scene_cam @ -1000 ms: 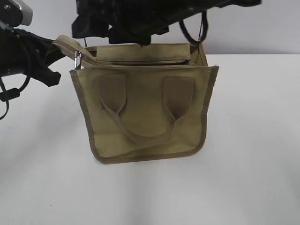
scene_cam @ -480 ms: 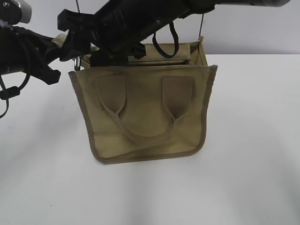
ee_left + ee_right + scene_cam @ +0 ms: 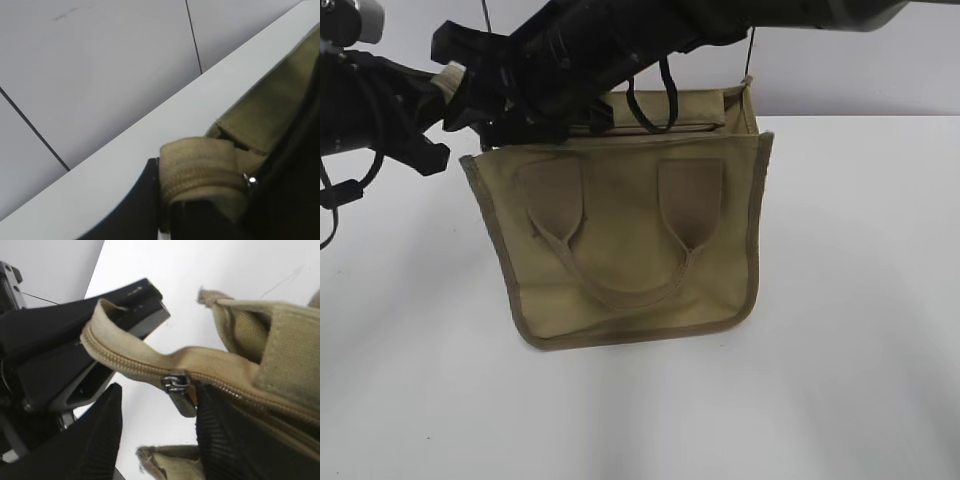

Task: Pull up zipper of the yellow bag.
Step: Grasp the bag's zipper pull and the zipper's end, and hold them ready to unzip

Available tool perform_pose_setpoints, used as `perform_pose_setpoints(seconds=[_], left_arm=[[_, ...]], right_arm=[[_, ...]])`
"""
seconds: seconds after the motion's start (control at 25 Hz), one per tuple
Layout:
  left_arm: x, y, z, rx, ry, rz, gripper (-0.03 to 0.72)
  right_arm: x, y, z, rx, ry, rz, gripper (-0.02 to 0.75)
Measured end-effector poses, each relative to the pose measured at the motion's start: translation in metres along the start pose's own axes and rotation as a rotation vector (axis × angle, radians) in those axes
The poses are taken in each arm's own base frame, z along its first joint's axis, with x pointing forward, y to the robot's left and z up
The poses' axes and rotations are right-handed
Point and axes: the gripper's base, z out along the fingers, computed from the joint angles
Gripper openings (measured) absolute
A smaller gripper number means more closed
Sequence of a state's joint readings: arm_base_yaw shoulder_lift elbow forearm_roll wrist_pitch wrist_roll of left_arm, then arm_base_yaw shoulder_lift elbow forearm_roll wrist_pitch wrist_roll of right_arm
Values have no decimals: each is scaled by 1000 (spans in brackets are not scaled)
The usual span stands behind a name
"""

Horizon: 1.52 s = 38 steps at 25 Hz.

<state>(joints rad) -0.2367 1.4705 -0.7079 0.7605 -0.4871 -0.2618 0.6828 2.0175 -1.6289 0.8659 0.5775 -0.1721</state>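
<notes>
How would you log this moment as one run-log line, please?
left hand: shut on zipper tape end | right hand: closing, fingers straddling pull | yellow bag: upright on table

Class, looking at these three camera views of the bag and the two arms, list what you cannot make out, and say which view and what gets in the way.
1. Exterior view: the zipper pull is hidden behind the right arm crossing the yellow bag.
2. Right wrist view: the zipper runs out of frame at the right edge, so its far end is unseen.
3. Left wrist view: the left gripper is cut off by the bottom edge; fabric covers its tips.
4. No view shows inside the bag.
</notes>
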Motion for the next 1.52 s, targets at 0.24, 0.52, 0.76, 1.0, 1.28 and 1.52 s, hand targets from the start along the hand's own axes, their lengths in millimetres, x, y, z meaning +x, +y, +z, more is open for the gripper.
perform_pose_setpoints(seconds=[0.24, 0.52, 0.76, 1.0, 1.28, 1.52], left_arm=[[-7, 1, -5, -9, -23, 10, 1], [-7, 1, -6, -11, -24, 12, 1], [-7, 1, -6, -10, -23, -2, 1], [-7, 1, -6, -11, -20, -2, 1], [-7, 1, -6, -12, -21, -5, 1], [-8, 1, -7, -11, -25, -1, 1]], right_arm=[[-3, -3, 13, -3, 11, 46, 347], [-4, -7, 19, 7, -3, 77, 291], [-2, -11, 24, 14, 1, 86, 77], [-1, -10, 22, 17, 23, 67, 65], [0, 4, -6, 25, 104, -22, 65], [-8, 1, -33, 25, 141, -3, 65]])
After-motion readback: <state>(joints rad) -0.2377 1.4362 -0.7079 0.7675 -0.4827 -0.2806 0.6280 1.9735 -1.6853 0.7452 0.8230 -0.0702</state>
